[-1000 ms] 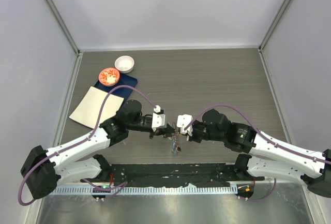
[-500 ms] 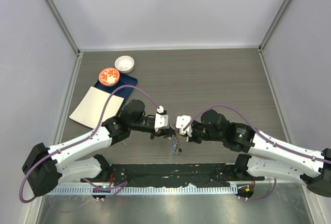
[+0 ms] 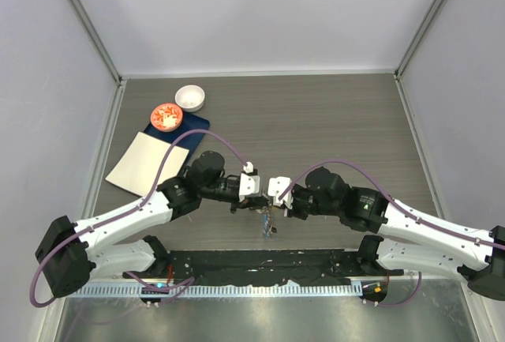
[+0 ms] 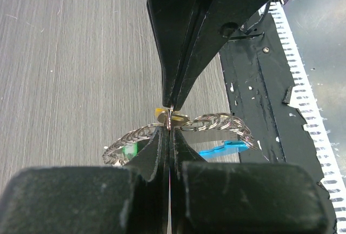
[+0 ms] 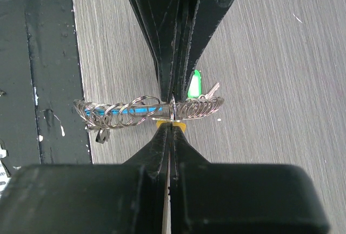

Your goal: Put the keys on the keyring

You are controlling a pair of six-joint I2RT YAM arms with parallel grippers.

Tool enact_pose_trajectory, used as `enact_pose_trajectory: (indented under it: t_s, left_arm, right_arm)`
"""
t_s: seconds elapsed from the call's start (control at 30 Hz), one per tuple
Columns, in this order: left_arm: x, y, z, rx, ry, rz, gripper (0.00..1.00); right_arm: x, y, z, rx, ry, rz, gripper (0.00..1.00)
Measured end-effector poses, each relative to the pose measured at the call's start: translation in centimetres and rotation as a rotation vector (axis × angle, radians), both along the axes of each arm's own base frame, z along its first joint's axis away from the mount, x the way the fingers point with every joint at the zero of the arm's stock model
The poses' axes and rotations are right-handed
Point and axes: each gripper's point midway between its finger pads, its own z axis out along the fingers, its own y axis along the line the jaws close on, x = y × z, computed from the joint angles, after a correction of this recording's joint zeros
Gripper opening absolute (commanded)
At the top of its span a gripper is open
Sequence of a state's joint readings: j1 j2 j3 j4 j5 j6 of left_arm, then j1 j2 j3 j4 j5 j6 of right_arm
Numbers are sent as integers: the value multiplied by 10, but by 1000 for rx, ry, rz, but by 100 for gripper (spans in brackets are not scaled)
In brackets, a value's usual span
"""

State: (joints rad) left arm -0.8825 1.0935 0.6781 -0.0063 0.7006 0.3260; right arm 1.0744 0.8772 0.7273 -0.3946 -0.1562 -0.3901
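Note:
The keyring [image 4: 216, 121], a loop of grey linked metal rings with a blue plastic piece [image 4: 221, 148], is held well above the table between both grippers. It also shows in the right wrist view [image 5: 116, 111] and, small, in the top view [image 3: 268, 223]. My left gripper [image 4: 170, 129] is shut on a link of the ring. My right gripper [image 5: 172, 124] meets it tip to tip and is shut on a key with a yellow tag [image 5: 181, 127]. A green-tagged key [image 5: 195, 85] and a dark-headed key [image 5: 101, 135] hang on the ring.
A red-patterned dish [image 3: 166, 116], a white bowl [image 3: 189, 97], a blue pad [image 3: 189, 125] and a white board [image 3: 146, 163] lie at the back left. The black base plate [image 3: 260, 267] runs along the near edge, close under the grippers.
My left gripper has stayed tip to tip with the right gripper. The keyring stays hanging between them.

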Motion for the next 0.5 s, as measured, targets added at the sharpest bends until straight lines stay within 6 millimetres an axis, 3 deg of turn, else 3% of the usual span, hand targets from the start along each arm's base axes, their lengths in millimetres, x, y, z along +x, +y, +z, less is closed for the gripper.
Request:
enact_pose_trajectory:
  t_s: [0.5]
  left_arm:
    - [-1,-4,-7,54,24,2,0]
  right_arm:
    - [-2,-4,-5,-24,12,-1,1]
